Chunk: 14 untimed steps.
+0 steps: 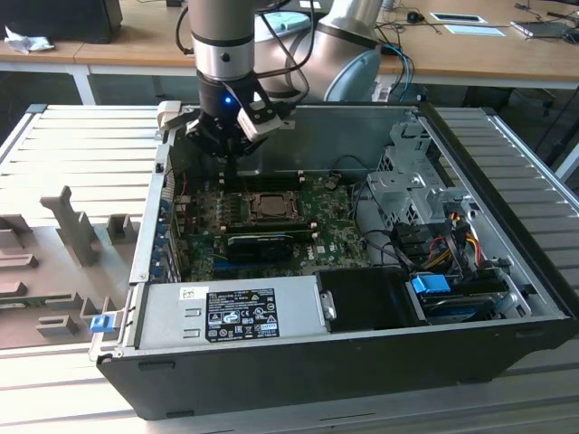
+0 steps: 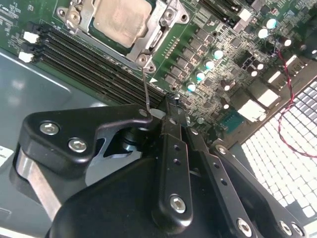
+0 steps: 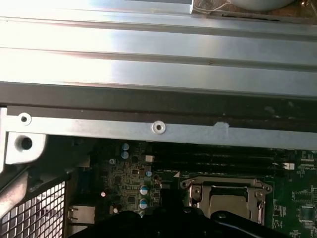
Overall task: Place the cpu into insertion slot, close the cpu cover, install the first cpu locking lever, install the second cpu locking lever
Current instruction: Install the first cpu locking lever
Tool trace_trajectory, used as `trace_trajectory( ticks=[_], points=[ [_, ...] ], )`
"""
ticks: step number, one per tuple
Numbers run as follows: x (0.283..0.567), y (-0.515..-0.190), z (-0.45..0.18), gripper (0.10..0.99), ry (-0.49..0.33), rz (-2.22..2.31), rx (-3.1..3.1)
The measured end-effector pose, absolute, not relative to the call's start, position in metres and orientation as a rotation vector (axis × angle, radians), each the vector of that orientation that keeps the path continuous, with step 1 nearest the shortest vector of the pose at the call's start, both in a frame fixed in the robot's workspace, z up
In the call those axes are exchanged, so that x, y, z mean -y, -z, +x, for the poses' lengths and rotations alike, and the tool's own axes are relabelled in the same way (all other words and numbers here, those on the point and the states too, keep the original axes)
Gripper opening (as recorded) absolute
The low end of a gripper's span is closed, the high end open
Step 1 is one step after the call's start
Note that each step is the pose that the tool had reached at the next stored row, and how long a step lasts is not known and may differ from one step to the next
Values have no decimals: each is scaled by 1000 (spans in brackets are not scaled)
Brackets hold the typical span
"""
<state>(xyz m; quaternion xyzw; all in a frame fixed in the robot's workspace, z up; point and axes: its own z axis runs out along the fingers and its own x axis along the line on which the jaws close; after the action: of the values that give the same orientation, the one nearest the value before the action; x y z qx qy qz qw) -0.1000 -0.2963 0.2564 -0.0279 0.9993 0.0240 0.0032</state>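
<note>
Cpu locking lever, a thin steel wire [image 2: 145, 91], pinched by the black gripper [image 2: 166, 106], jaws narrow; silvery frame-shaped cpu cover [image 2: 148, 47] closed over dull grey square cpu [image 2: 121, 20] in the insertion slot [image 2: 171, 12], green circuit board [image 2: 208, 29]

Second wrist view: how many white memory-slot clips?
3 clips: two side by side near the grey case wall, one beyond the cpu. Others may be hidden.

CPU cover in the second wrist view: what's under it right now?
The cpu lies under the cpu cover; its dull metal top shows through the cover's window. The insertion slot beneath is hidden by the chip and the frame.
</note>
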Motion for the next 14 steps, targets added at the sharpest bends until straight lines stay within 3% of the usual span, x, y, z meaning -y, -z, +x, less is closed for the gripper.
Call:
trace_trajectory(
  ticks=[14],
  points=[
    [296, -256, -87, 106, -75, -87, -3133]
  ],
)
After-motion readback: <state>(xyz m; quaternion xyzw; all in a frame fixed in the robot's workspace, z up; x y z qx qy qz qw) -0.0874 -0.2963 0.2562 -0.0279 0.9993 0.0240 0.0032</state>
